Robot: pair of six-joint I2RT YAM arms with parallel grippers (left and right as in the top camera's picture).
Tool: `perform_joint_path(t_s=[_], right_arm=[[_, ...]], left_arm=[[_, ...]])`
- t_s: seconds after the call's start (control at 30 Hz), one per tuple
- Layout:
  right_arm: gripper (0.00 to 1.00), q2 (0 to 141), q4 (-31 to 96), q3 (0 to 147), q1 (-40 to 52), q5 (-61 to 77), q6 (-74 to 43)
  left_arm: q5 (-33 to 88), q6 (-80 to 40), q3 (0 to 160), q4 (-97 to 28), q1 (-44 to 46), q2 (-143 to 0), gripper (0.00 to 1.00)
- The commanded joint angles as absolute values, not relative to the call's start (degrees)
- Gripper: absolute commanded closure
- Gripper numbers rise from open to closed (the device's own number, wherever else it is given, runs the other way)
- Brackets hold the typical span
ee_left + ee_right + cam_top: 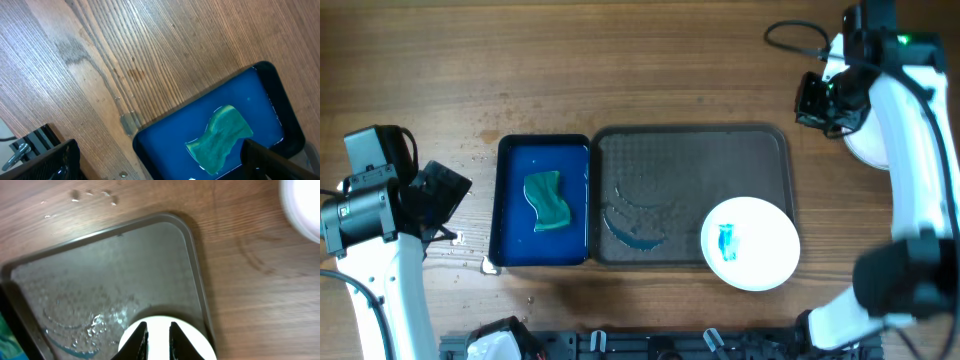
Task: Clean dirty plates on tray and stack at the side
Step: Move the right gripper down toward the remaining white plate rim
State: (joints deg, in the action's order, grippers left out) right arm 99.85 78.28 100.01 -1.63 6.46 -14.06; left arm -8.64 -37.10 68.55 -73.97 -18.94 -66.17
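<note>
Two plates show overhead. A smeared plate (760,262), blue at its centre, lies on the lower right corner of the tray (690,160) and overhangs the rim. A second plate (863,152) sits on the table at upper right, half hidden by the right arm. The right gripper (817,100) hangs near it, empty, its fingers a narrow gap apart. The right wrist view shows the smeared plate behind the fingers (142,339), smear unseen. The left gripper (440,195), spread wide, is left of the blue tray (512,200) and sponge (548,200).
</note>
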Motion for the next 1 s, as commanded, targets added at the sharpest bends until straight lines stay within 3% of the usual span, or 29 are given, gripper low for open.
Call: perform_joint_path(t_s=[0.0, 0.23, 0.43, 0.67, 0.97], right_arm=[[0.83, 90.8, 82.5, 101.0, 0.6, -2.5, -20.8], [0.78, 82.0, 92.2, 98.2, 1.5, -3.8, -27.1], [0.75, 74.3, 91.8, 84.2, 1.5, -2.5, -30.2], [0.69, 68.4, 84.1, 61.6, 1.5, 3.3, -33.3], [0.63, 68.5, 71.0, 45.7, 1.5, 10.8, -40.7]], left_arm=[[-8.3, -36.2, 69.4, -73.8, -19.4, -66.5, 0.00], [-8.3, -36.2, 69.4, -73.8, -19.4, -66.5, 0.00], [-7.4, -36.2, 69.4, -73.8, -19.4, -66.5, 0.00], [-7.4, -36.2, 69.4, -73.8, -19.4, -66.5, 0.00], [-7.4, -36.2, 69.4, -73.8, -19.4, -66.5, 0.00]])
